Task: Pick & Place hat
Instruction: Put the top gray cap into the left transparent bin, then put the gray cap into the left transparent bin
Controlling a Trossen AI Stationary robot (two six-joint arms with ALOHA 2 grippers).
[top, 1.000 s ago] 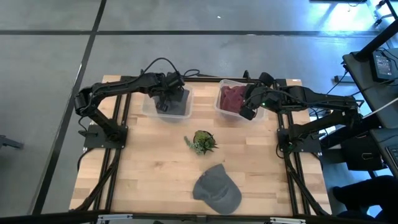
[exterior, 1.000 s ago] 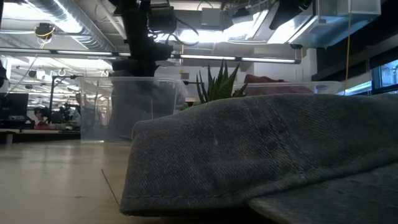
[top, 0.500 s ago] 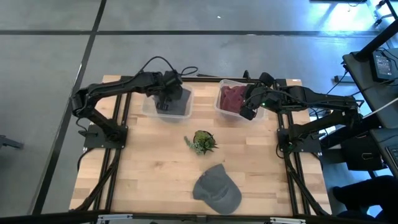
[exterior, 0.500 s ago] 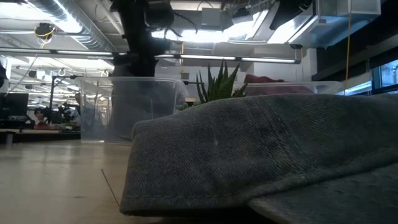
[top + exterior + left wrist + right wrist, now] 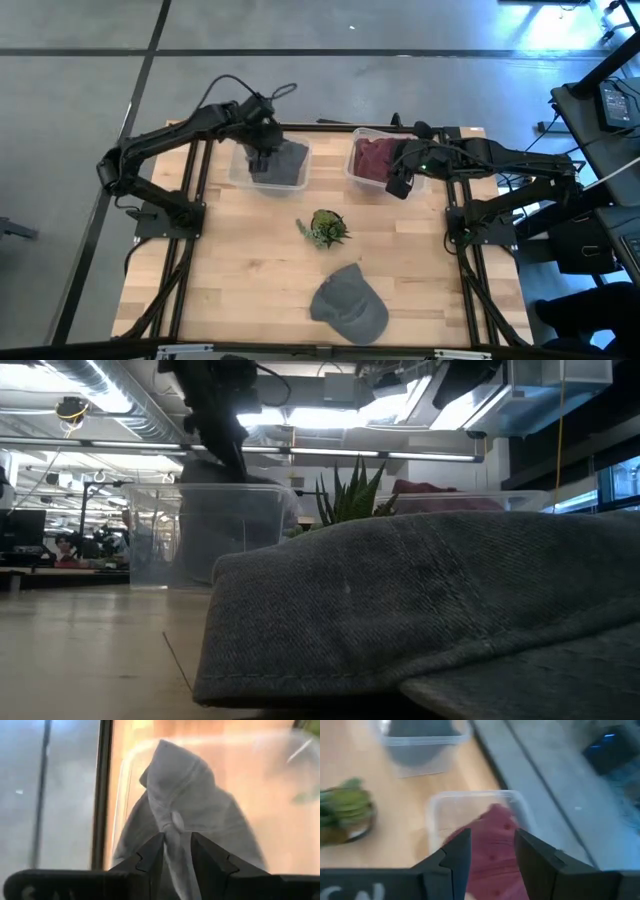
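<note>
- A grey hat (image 5: 279,165) is heaped in the left clear bin (image 5: 239,172); a fold is seen between the left gripper (image 5: 176,851) fingers — grasped or released cannot be told.
- The right gripper (image 5: 491,851) is held over a red hat (image 5: 374,157) in the right bin (image 5: 356,170), fingers parted, nothing grasped.
- Another grey hat (image 5: 348,303) lies on the desk (image 5: 240,270) near a plant (image 5: 326,227).
</note>
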